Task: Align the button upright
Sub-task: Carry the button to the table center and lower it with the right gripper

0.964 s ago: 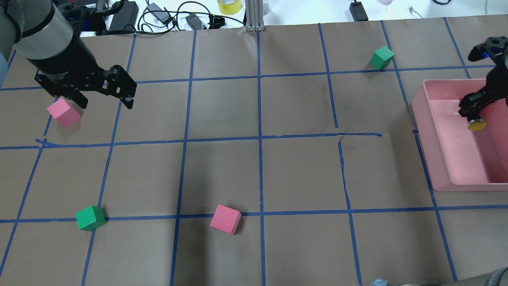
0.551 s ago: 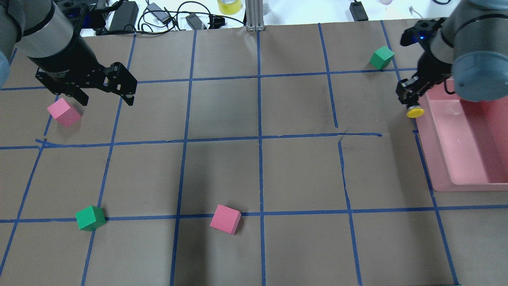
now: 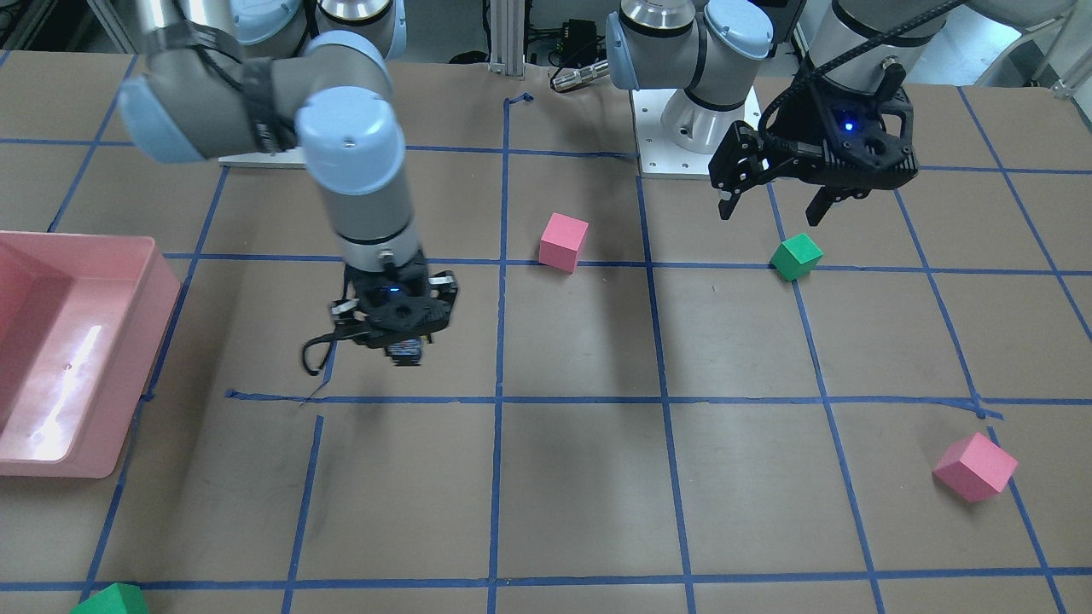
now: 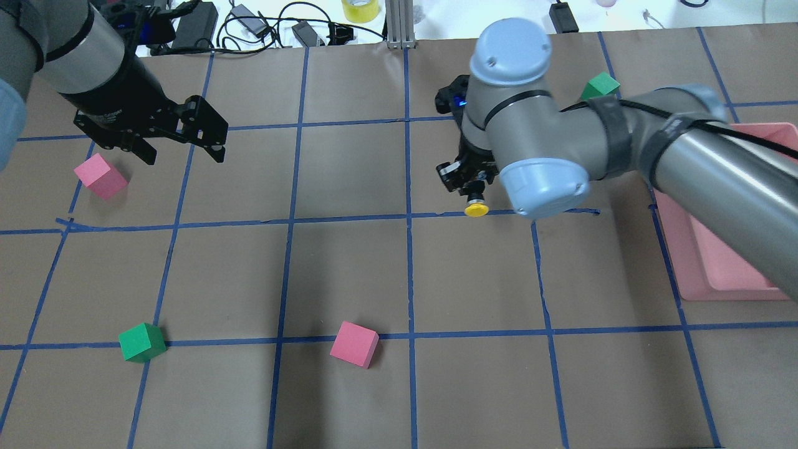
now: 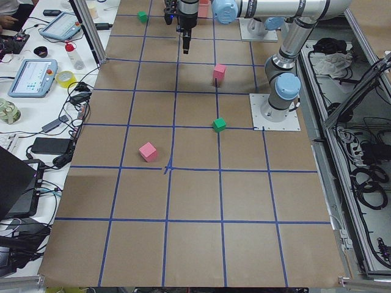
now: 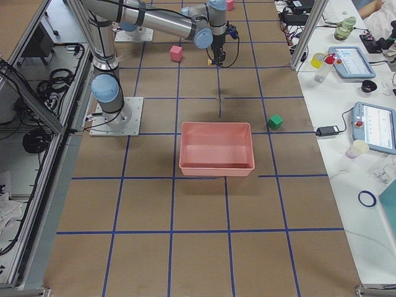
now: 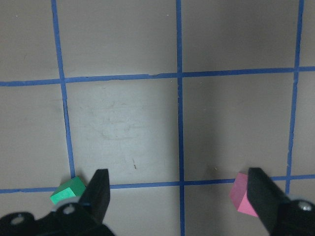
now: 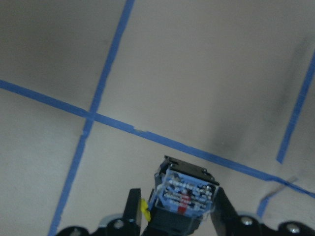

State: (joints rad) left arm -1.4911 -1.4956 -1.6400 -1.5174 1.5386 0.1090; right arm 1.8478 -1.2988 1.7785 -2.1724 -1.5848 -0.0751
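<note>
The right gripper (image 4: 472, 191) holds the button (image 4: 476, 209) above the counter (image 4: 349, 268), jaws pinching its body; the left gripper (image 4: 184, 156) has jaws spread wide.

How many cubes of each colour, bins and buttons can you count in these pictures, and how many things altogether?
Pink cubes: 2
Green cubes: 2
Pink bin: 1
Yellow-capped button: 1
Total: 6

Overhead and front views oppose, sharing the table (image 4: 349, 274).
</note>
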